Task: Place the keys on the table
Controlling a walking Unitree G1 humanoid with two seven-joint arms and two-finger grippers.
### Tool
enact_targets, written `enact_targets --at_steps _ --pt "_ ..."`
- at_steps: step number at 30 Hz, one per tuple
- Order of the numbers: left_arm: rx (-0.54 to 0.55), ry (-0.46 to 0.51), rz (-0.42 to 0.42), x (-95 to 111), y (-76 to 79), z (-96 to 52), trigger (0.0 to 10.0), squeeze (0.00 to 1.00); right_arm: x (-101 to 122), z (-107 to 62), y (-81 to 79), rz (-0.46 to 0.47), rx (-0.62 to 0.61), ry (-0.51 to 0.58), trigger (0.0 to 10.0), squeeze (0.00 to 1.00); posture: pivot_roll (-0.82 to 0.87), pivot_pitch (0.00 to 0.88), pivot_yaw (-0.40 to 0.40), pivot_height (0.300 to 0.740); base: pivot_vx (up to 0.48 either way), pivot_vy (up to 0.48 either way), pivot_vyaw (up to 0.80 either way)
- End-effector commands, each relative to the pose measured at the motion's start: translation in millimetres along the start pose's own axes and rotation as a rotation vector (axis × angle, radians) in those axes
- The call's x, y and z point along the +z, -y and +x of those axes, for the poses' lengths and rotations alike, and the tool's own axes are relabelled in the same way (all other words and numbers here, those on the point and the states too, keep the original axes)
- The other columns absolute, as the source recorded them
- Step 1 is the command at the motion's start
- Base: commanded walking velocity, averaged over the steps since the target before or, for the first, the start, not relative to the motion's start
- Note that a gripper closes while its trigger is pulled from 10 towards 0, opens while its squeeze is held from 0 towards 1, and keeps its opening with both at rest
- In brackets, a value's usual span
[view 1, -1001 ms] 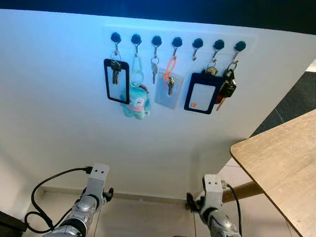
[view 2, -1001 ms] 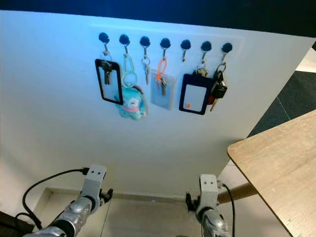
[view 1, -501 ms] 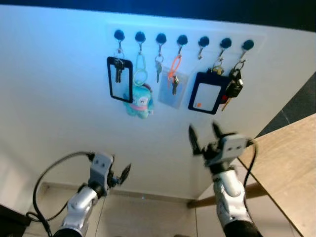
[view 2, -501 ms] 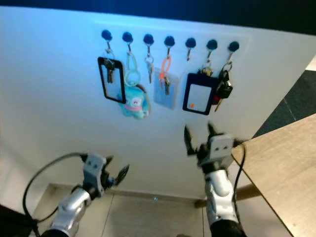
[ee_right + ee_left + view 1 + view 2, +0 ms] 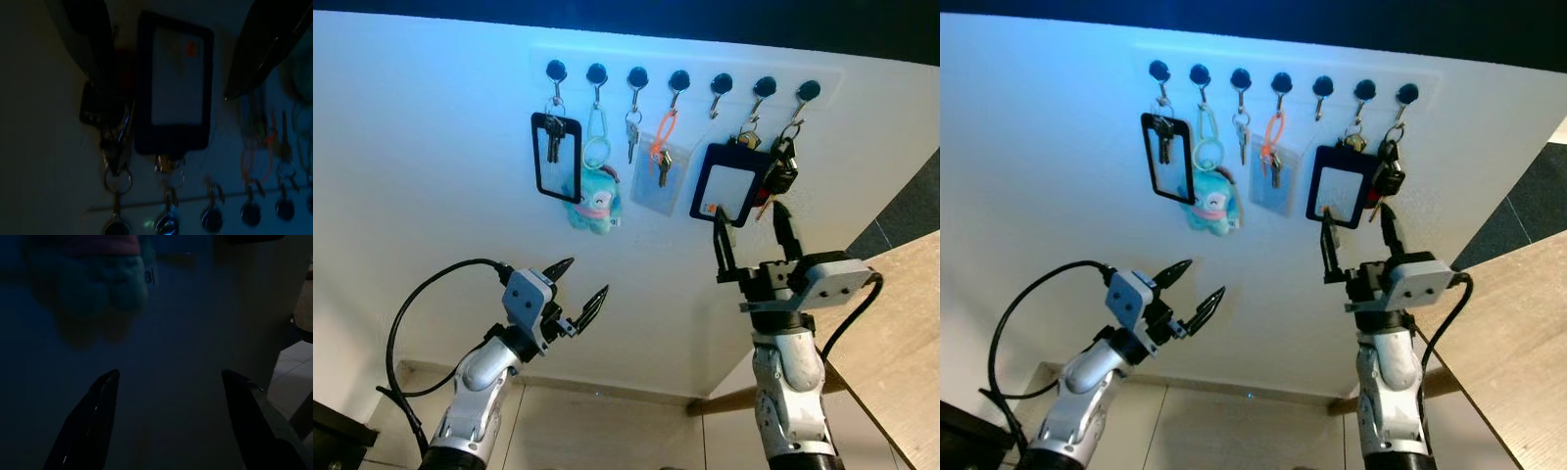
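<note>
The right gripper (image 5: 754, 235) is raised toward the wall, its 2 black fingers spread apart and grasping nothing. Just above its fingertips hangs the black car key bunch (image 5: 774, 178), on the last of 7 dark hooks (image 5: 810, 90) set in a row on the white wall (image 5: 431, 176). The tip of the outer finger sits just under those keys, and the inner finger overlaps the lower edge of a dark blue card holder (image 5: 725, 184) hanging right beside them, so the holder crowds the approach from that side.

Further from the gripper along the row, toward the robot's left, hang a clear pouch with an orange loop (image 5: 658, 171), a single silver key (image 5: 631, 137), a teal plush toy (image 5: 592, 204) on a pale green ring, and a black-framed badge holder (image 5: 554, 158) with keys on it.

The wooden table (image 5: 901, 323) lies below and to the right of the right gripper, well apart from the hooks.

The left gripper (image 5: 582, 289) hovers lower, below the plush toy, its fingers parted and empty, clear of the wall items. A black cable (image 5: 421, 313) loops from its wrist.
</note>
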State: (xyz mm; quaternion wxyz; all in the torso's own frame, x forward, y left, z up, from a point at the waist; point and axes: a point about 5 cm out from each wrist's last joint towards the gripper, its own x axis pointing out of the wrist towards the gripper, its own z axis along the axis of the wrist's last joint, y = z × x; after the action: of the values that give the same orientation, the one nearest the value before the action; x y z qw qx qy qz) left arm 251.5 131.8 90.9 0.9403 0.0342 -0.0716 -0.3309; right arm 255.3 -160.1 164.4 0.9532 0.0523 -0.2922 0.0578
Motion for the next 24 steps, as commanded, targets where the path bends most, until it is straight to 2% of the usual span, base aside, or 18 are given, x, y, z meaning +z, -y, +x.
enact_targets --at_steps 1,2,8,9,10,11,12,17,24 --pt "-0.027 -0.006 0.002 2 6.1 2.0 10.0 0.00 3 3.8 1.7 0.024 -0.012 0.001 10.0 0.44 0.06 0.031 -0.045 0.740 0.000 0.000 0.00" --pt "-0.050 -0.009 0.014 4 9.0 4.0 10.0 0.00 4 7.6 0.8 0.054 -0.002 -0.005 10.0 1.00 0.06 0.031 -0.045 0.740 0.000 0.000 0.00" --pt "-0.038 0.000 0.017 9 7.6 7.3 10.0 0.00 3 15.9 -5.9 0.129 0.037 -0.044 10.0 1.00 0.06 0.030 -0.044 0.740 0.000 0.000 0.00" --pt "-0.034 0.001 0.019 10 6.8 7.6 10.0 0.00 1 17.2 -7.3 0.153 0.039 -0.062 10.0 0.75 0.06 0.034 -0.044 0.740 0.000 0.000 0.00" --pt "-0.034 0.001 0.019 10 6.8 7.6 10.0 0.00 1 17.2 -7.3 0.153 0.039 -0.062 10.0 0.75 0.06 0.034 -0.044 0.740 0.000 0.000 0.00" --pt "-0.032 0.000 0.020 11 6.2 8.0 10.0 0.00 -1 19.1 -8.1 0.178 0.035 -0.081 10.0 0.04 0.06 0.037 -0.044 0.740 0.000 0.000 0.00" --pt "-0.031 -0.001 0.021 12 5.6 8.5 10.0 0.00 -4 20.5 -8.7 0.203 0.031 -0.101 10.0 0.00 0.06 0.044 -0.045 0.740 0.000 0.000 0.00" --pt "-0.026 -0.001 0.027 16 4.1 10.0 10.0 0.00 -15 24.7 -14.6 0.260 0.062 -0.177 10.0 0.00 0.07 0.053 -0.050 0.740 0.000 0.000 0.00" --pt "-0.024 0.008 0.020 20 5.4 10.2 10.0 0.00 -12 30.0 -15.5 0.244 0.076 -0.164 10.0 0.00 0.07 0.057 -0.052 0.740 0.000 0.000 0.00"
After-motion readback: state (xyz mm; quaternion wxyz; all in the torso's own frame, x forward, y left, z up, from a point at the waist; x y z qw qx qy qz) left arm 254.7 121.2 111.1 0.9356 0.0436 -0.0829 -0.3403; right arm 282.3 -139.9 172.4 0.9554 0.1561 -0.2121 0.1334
